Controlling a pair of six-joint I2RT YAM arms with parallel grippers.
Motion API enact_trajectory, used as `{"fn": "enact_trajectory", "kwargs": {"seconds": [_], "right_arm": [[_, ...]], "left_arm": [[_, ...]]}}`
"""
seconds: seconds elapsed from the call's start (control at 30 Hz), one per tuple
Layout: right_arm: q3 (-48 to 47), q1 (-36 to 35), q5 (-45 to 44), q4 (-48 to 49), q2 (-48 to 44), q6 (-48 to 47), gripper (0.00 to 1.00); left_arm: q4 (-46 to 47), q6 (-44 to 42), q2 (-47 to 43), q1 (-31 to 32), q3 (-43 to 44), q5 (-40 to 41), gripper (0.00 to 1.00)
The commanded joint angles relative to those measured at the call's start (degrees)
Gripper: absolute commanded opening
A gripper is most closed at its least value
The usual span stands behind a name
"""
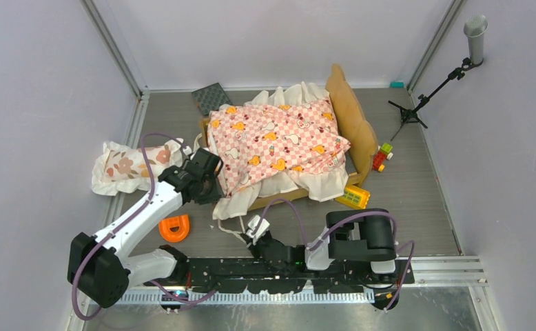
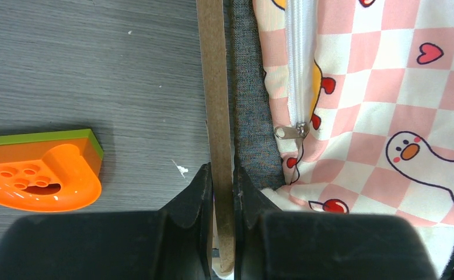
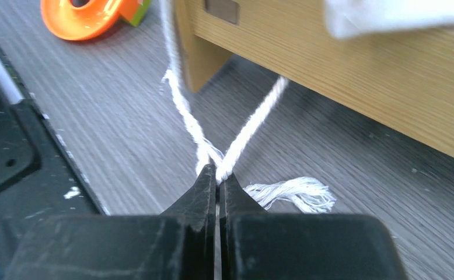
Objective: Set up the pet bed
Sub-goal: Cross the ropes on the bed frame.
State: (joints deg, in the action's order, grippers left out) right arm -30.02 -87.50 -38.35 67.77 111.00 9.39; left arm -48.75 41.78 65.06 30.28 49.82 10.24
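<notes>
Pet bed [image 3: 341, 76] backs cord [image 3: 245, 131] right claw [image 3: 217, 175] pinches, unclear overhead.

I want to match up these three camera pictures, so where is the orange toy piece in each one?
Top external: the orange toy piece sits lower left, just off the near corner of the pet bed.
Left wrist: at the left edge, mid-height, left of the bed's rail.
Right wrist: top left corner, cut off by the picture's edge.
Shared landmark: the pet bed's tan wooden frame shows in all three.
</notes>
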Motion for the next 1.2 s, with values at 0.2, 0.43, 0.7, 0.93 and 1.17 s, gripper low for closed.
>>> {"fn": "enact_trajectory", "kwargs": {"seconds": [0.2, 0.43, 0.7, 0.93, 1.17], "right_arm": [[-6.5, -0.7, 5.5, -24.7, -8.2, 9.4, 0.01], [-7.5, -0.7, 5.8, -27.5, -6.0, 12.8, 0.01], [-8.8, -0.7, 6.6, -28.5, -5.3, 13.6, 0.01], [-11.6, -0.7, 6.3, -31.4, -4.5, 13.3, 0.01], [-13.4, -0.6, 4.1, -33.2, -4.4, 13.5, 0.01]], "left_arm": [[6.4, -3.0, 1.3, 0.4, 2.6, -1.0, 0.0], [5.7, -2.8, 0.7, 0.2, 2.4, 0.1, 0.0], [4.1, -4.1, -1.7, -0.5, 2.5, 3.5, 0.0], [4.7, -5.6, 1.5, -2.8, 4.4, 3.3, 0.0], [5.6, -5.9, 2.9, -4.4, 4.6, 1.8, 0.0]]}}
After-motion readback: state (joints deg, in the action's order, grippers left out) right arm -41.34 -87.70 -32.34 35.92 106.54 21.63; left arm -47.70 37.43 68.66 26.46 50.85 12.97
